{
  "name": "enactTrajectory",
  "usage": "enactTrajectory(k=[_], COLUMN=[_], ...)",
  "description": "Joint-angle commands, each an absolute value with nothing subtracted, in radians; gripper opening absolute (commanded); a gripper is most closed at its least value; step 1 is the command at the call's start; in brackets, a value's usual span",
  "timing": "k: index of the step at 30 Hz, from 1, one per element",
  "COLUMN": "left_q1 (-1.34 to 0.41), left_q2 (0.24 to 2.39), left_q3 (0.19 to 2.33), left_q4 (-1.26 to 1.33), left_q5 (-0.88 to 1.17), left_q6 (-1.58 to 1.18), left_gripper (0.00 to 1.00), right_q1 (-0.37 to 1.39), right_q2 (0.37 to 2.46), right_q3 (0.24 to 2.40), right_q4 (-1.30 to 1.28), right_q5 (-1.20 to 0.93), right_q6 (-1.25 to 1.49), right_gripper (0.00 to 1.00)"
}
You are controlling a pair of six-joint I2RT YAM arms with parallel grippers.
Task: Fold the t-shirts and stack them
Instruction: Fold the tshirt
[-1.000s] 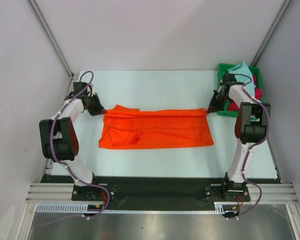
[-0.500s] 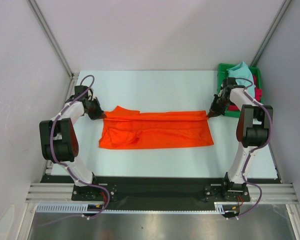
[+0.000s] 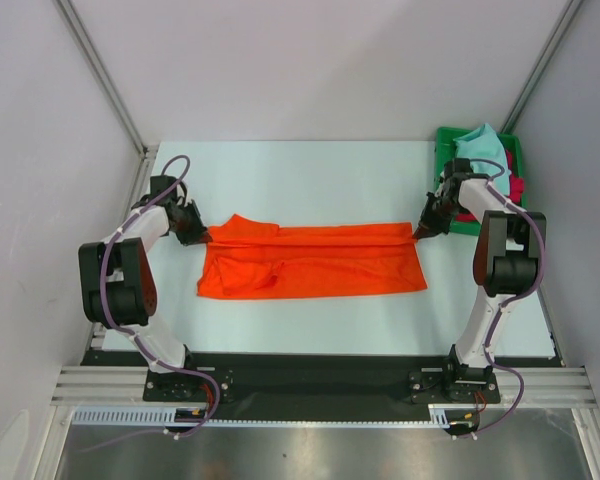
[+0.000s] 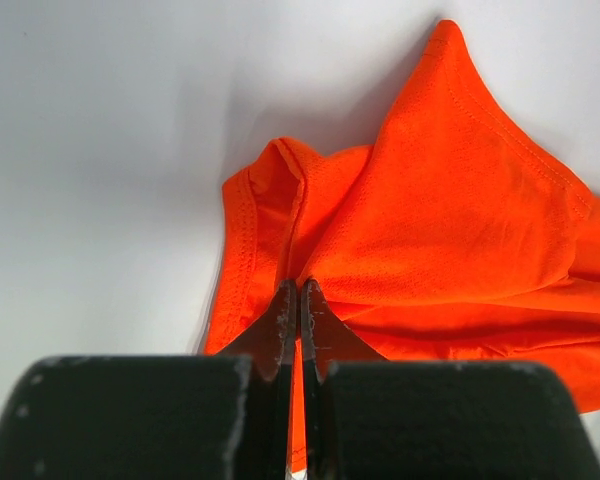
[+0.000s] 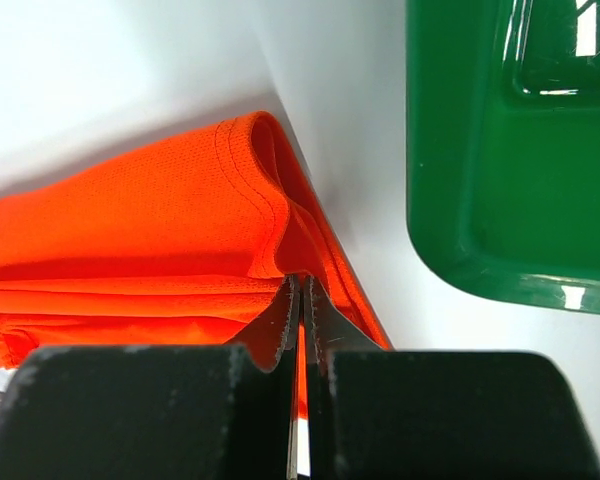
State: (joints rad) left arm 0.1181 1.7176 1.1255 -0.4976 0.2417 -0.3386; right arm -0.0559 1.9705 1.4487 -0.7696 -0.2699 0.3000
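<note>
The bright orange t-shirt (image 3: 315, 262) lies spread lengthwise across the middle of the table, partly folded. My left gripper (image 3: 204, 238) is shut on its left end, with cloth pinched between the jaws in the left wrist view (image 4: 301, 290). My right gripper (image 3: 417, 231) is shut on its right top corner, seen pinched in the right wrist view (image 5: 300, 283). The orange t-shirt partly fills the left wrist view (image 4: 450, 230) and the right wrist view (image 5: 130, 240). A light teal t-shirt (image 3: 483, 146) and a crimson red t-shirt (image 3: 516, 187) lie in the tray at the back right.
A green plastic tray (image 3: 444, 150) stands at the back right corner, close behind my right gripper; its rim shows in the right wrist view (image 5: 500, 180). Grey walls and metal frame posts enclose the table on three sides.
Both grippers have drawn slightly toward the near side with the shirt's top edge, pulling it straighter; the fold on the left has flattened a little.
</note>
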Motion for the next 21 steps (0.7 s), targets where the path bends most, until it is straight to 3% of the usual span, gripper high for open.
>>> enactTrajectory(k=[1,15,19,21], left_q1=[0.126,0.126,0.126,0.126], left_q2=[1.66,1.674,1.657,1.644], left_q3=[1.121,1.066,1.058,1.06], left_q4=[-0.495,-0.482,-0.489,-0.489], left_q5=[0.195,0.167,0.146,0.14], left_q6=[-0.301,-0.301,-0.308,-0.307], left_gripper=[0.0,0.02,0.26,0.32], right_q1=[-0.06,-0.058,-0.057,-0.054], right_q2=[1.927,1.95,1.957,1.954], right_q3=[1.439,1.42,1.428,1.445], right_q4=[-0.765,-0.73,-0.744,-0.758], right_q5=[-0.232,-0.221,-0.219,-0.221], right_q6=[0.275,0.276,0.279,0.279], right_gripper=[0.0,0.0,0.06,0.12])
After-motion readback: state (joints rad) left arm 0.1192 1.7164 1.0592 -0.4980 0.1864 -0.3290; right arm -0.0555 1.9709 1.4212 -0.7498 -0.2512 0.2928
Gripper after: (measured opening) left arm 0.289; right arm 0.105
